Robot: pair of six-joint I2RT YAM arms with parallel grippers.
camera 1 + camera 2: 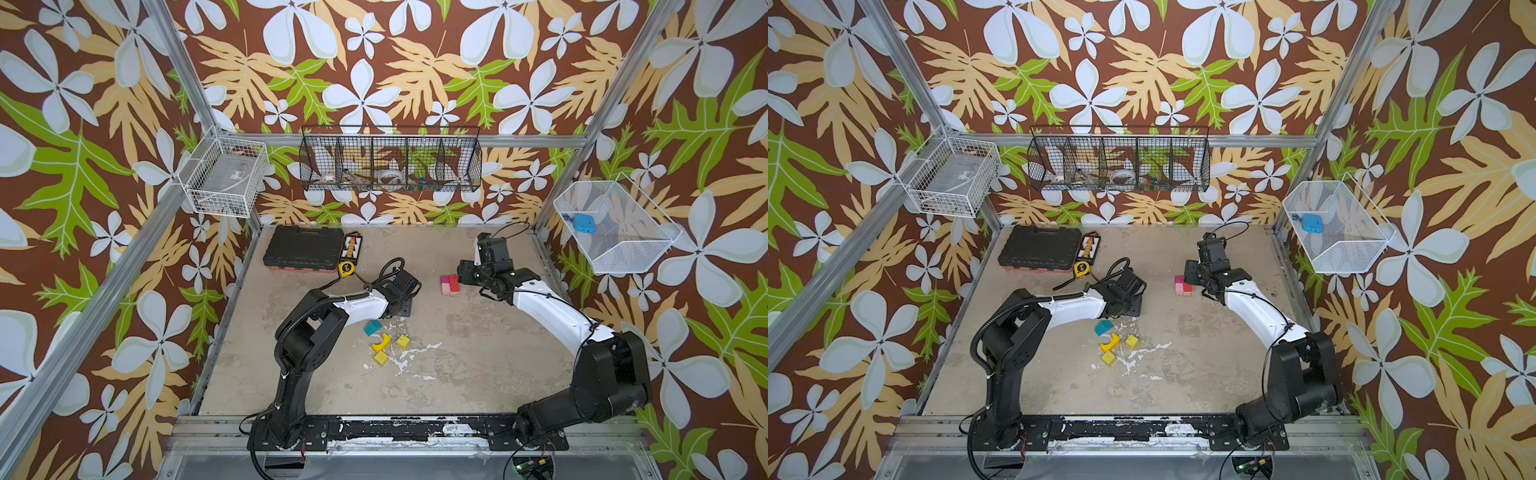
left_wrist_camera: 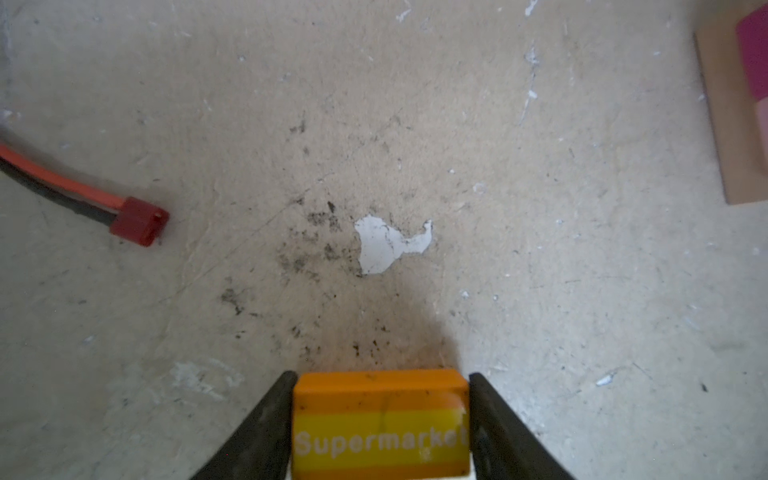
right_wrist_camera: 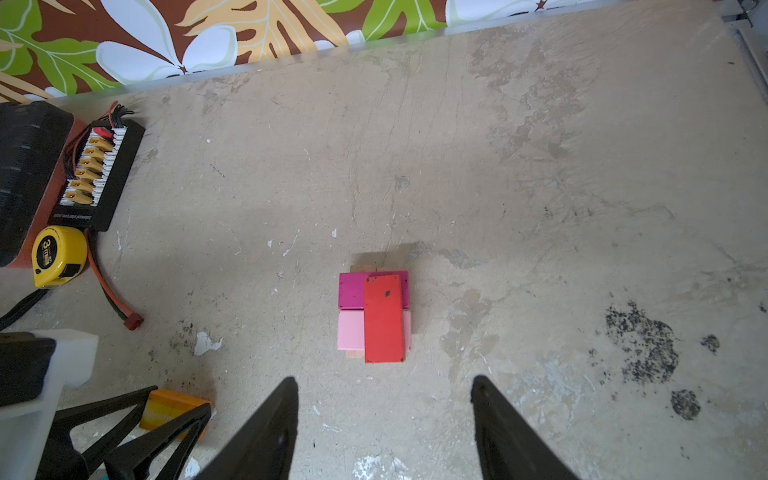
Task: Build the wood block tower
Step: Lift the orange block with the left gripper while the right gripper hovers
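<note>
Orange block (image 2: 380, 424) — in the left gripper (image 2: 382, 376)

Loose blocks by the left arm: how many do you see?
4: teal block, yellow arch beside it, right yellow cube, near yellow cube toward the bases. The left arm may hide more.

Bare table (image 3: 540, 166) lies between the right gripper (image 3: 384, 379) and the stack of blocks (image 3: 376, 318) ahead of it, and past both sides of the stack. An orange block (image 2: 380, 432) fills the jaws of the left gripper (image 2: 382, 375); ahead of it the way is free, with a red plug (image 2: 139, 221) off to one side.
</note>
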